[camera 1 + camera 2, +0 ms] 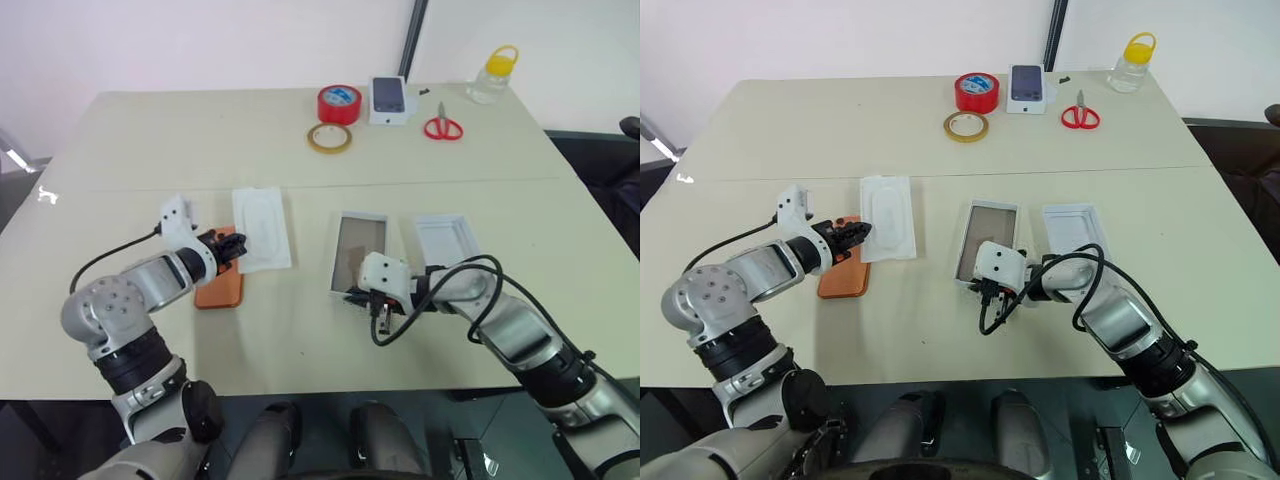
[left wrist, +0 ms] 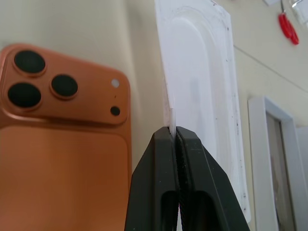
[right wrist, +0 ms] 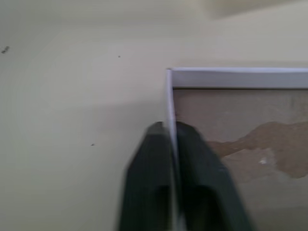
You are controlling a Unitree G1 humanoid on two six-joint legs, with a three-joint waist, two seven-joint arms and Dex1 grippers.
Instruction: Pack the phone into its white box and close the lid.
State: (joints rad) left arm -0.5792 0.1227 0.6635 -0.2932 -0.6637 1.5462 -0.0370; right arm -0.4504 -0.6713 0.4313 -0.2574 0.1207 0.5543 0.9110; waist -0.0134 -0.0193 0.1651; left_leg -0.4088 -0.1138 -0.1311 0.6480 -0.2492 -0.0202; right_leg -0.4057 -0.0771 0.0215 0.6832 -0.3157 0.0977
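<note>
Phone (image 2: 62, 144) lies camera-side up on the counter (image 1: 300, 130), just beside the flat white insert (image 2: 202, 96). Left hand (image 2: 174, 132) is clenched on the insert's edge. Right hand (image 3: 168, 130) is closing on the white box (image 3: 240, 77) wall. Lid (image 1: 445, 240) lies beside the box.

Left arm (image 1: 120, 300) reaches forward from the near left table edge, forearm angled inward to the right, wrist tipped slightly downward. Left gripper (image 2: 173, 132) is closed: both black fingers (image 2: 154, 163) pressed together, a thin white edge pinched between the tips. In the head view the left gripper (image 1: 232, 247) points toward table centre.

Right arm (image 1: 520, 325) extends from the near right, elbow out, forearm crossing inward to the left, wrist pitched down more steeply. Right gripper (image 3: 169, 130) is closing, fingers (image 3: 147, 178) either side of a thin white wall. A black cable (image 1: 440, 290) loops over the right wrist.
</note>
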